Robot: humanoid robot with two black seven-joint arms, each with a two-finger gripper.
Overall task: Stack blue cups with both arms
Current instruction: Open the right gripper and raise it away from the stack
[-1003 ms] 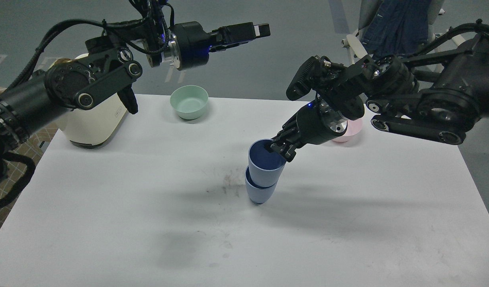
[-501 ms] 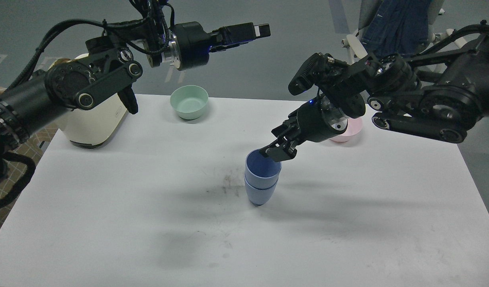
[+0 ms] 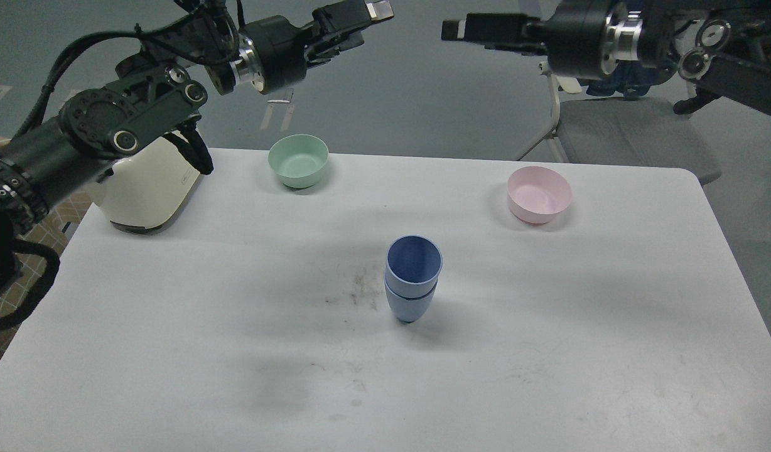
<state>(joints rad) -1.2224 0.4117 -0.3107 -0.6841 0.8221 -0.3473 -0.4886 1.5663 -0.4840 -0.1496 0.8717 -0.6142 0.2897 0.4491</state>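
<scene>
the two blue cups point(image 3: 413, 276) stand nested, one inside the other, near the middle of the white table point(image 3: 172, 351), upright and touched by nothing, so the stack looks done. the mint-green bowl point(image 3: 298, 161) sits toward the far edge, the pink bowl point(image 3: 540, 194) off to the right, both well apart from the stack. the left gripper point(image 3: 360, 14) hangs high above the far left of the table holding nothing; whether its fingers are parted or together i cannot tell from this angle. the right gripper point(image 3: 467, 29) hangs high at the far right, also empty, and seen side-on its state cannot be told either. the cups look like light, stiff, matte plastic, probably not slippery but easy to tip on that narrow rounded base. a pinch across the upper cup's rim wall, one finger inside and one outside, seems the safest hold.
</scene>
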